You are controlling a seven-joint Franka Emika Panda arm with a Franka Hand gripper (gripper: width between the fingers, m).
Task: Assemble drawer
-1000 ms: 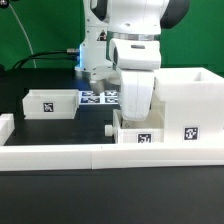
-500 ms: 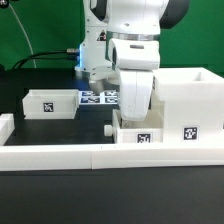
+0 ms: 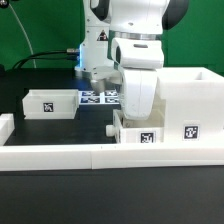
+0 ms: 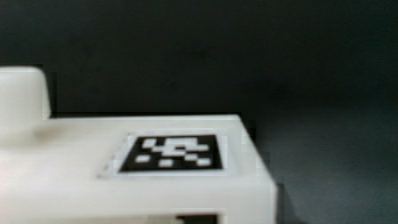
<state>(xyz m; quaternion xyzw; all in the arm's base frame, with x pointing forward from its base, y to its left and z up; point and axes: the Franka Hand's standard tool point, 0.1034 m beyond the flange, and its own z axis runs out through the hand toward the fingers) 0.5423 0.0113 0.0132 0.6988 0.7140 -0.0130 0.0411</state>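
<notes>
The tall hollow housing (image 3: 186,98) stands at the exterior view's right, with a tag on its front. A small tray (image 3: 138,134) sits just to the housing's left, against the border wall. My gripper (image 3: 134,118) reaches down onto this tray, and the tray's wall hides the fingertips. The tray moves with it, so it looks shut on the tray. The wrist view shows this tray's tagged face (image 4: 175,153) from very close, with the tray's white knob beside it. The second tray (image 3: 50,102) lies at the exterior view's left, apart from the gripper.
The long low white border wall (image 3: 80,156) runs along the front, with a short end piece (image 3: 5,125) at the exterior view's left. The marker board (image 3: 98,97) lies behind the trays. The arm's base (image 3: 95,55) stands at the back.
The gripper and the small tray under it have shifted slightly toward the housing at the exterior view's right. The housing and the second tray have not moved.
</notes>
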